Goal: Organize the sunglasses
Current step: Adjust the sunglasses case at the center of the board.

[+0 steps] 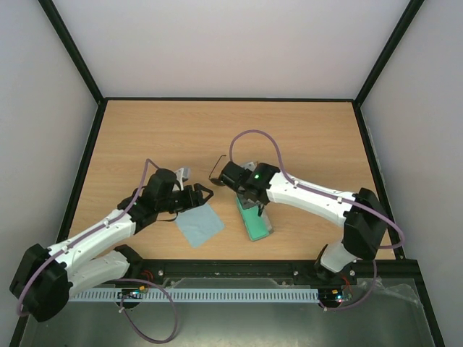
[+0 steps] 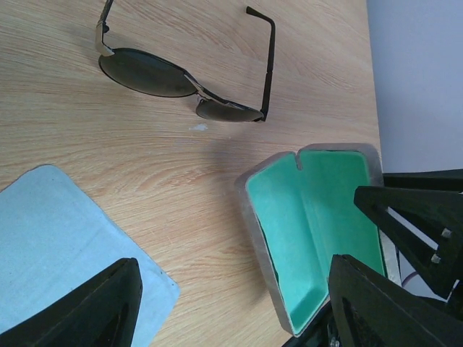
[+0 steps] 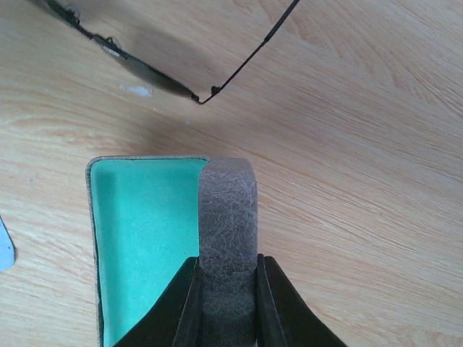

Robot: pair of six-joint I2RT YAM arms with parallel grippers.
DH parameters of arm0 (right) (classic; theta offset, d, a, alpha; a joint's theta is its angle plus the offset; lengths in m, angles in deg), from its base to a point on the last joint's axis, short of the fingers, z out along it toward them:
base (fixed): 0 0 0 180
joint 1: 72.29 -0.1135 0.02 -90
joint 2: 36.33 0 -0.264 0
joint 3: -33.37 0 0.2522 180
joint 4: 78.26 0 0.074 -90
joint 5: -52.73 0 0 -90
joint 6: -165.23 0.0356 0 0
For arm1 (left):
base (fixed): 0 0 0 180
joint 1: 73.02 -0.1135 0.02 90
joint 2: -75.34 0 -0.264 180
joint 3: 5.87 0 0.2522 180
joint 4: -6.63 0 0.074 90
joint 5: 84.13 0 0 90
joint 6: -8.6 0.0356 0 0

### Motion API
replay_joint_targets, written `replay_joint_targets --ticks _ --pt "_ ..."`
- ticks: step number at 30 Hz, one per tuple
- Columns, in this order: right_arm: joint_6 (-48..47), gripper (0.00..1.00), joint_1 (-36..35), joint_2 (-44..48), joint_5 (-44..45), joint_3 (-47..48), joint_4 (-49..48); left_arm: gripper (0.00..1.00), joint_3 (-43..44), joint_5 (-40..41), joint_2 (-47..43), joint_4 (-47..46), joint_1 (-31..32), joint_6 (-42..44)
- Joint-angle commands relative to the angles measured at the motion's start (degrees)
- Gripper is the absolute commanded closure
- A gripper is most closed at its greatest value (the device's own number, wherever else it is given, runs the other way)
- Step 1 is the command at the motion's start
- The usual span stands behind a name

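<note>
The sunglasses [image 2: 181, 76], with a thin dark wire frame and dark oval lenses, lie unfolded on the wooden table beyond the case; they also show in the right wrist view [image 3: 145, 69] and partly in the top view [image 1: 215, 172]. The grey case [image 2: 318, 210] lies open, its green lining up [image 1: 253, 220]. My right gripper [image 3: 228, 289] is shut on the case's grey lid [image 3: 228, 210], holding it upright [image 1: 255, 201]. My left gripper [image 2: 231, 311] is open and empty, hovering between the cloth and the case [image 1: 202, 195].
A light blue square cloth [image 1: 199, 224] lies flat left of the case, also in the left wrist view [image 2: 65, 246]. The table [image 1: 304, 137] has black-framed walls on three sides. The right gripper's fingers [image 2: 419, 224] show beside the case.
</note>
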Motion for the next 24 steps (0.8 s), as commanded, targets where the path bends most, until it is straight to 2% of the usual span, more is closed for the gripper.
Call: replay_joint_targets --ticks 1,15,24 --pt "-1.74 0.99 -0.77 -2.07 1.80 2.41 5.49 0.26 0.06 -0.44 -1.59 1.35 -0.26 0.44" --pt "-11.40 0.99 -1.12 -13.66 2.46 10.63 0.68 0.26 0.73 -0.25 -1.88 2.81 -0.25 0.79" --pt "-13.65 0.99 -1.27 -16.06 3.44 14.04 -2.56 0.26 0.81 -0.17 -1.35 2.81 -0.22 0.79"
